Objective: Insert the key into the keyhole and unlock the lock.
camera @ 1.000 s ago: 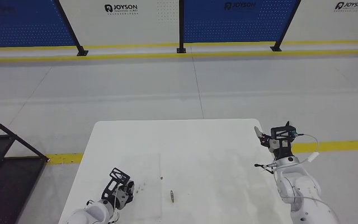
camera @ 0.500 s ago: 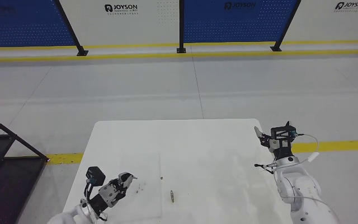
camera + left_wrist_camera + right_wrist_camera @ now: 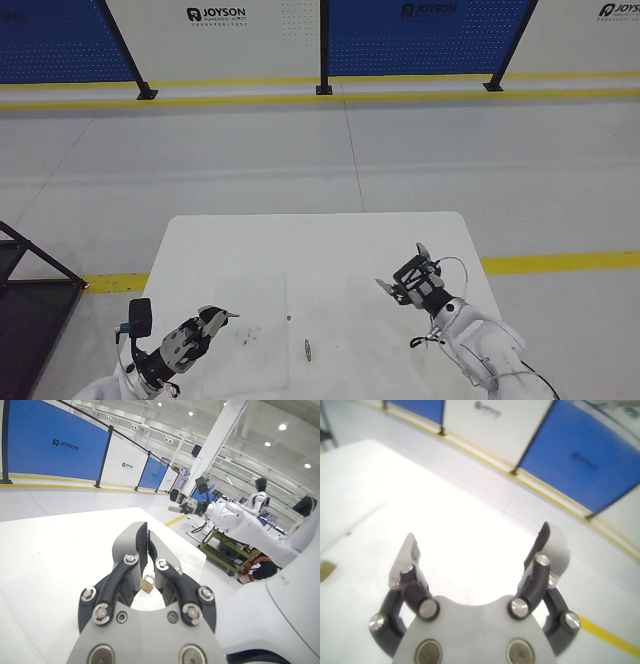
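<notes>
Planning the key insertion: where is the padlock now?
In the top view, the padlock lies on the white table near the robot's edge, nearer the left end effector than the right end effector.

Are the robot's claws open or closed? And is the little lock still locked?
left gripper: shut, nothing seen between its fingers.
right gripper: open, empty.
padlock: on the table, shackle looks closed, no gripper touching it.
</notes>
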